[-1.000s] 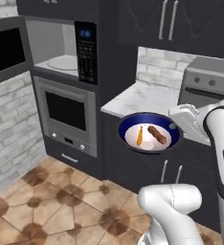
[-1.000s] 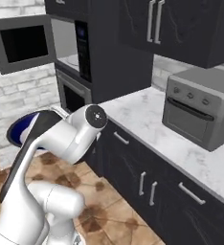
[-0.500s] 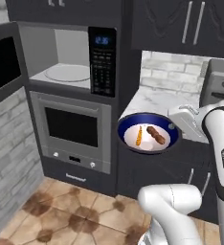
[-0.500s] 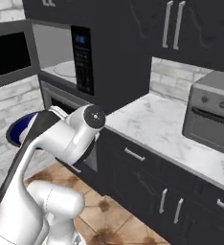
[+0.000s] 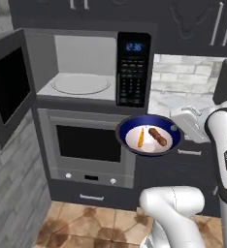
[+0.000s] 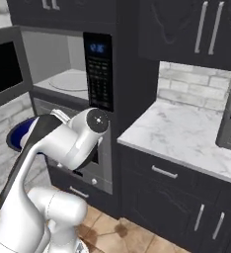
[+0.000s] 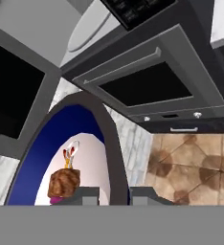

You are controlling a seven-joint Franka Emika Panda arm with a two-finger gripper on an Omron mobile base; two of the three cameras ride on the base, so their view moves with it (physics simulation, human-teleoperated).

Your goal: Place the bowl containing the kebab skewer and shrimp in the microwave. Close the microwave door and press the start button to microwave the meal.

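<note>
Jaws of the gripper [image 7: 115, 192] pinch the rim of the bowl [image 5: 149, 134], one finger either side of its wall, holding it level in mid-air below and just right of the microwave [image 5: 81, 68]. Its cavity stands open, with the microwave door [image 5: 8, 92] swung out left. Rigid and probably light, the bowl looks slick at the rim, so tilting could spill it. Inside lie the kebab skewer [image 5: 158, 136] and the thinner shrimp [image 5: 140, 137], both loose.

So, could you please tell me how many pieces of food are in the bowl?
2: the shrimp lies on the left and the kebab skewer on the right of the bowl, as the left base view shows; nothing appears hidden.
</note>
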